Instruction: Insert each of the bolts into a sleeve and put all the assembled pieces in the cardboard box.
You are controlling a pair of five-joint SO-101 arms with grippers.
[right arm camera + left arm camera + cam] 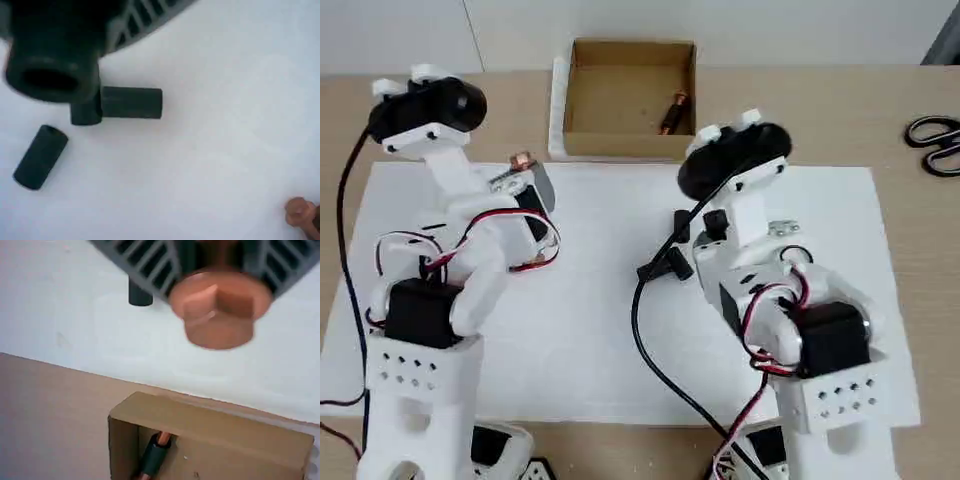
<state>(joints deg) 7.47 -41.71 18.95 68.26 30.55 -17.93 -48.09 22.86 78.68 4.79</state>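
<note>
- I see left pincer (524, 172) clamped on the copper hex-head bolt (220, 310), head sticking out past it.
- Right pincer (75, 25) clamped on a black cylindrical sleeve (50, 75), above the white sheet (225, 125).

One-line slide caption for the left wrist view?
Left gripper holding a copper bolt above the white sheet, cardboard box with one assembled piece beyond.
</note>
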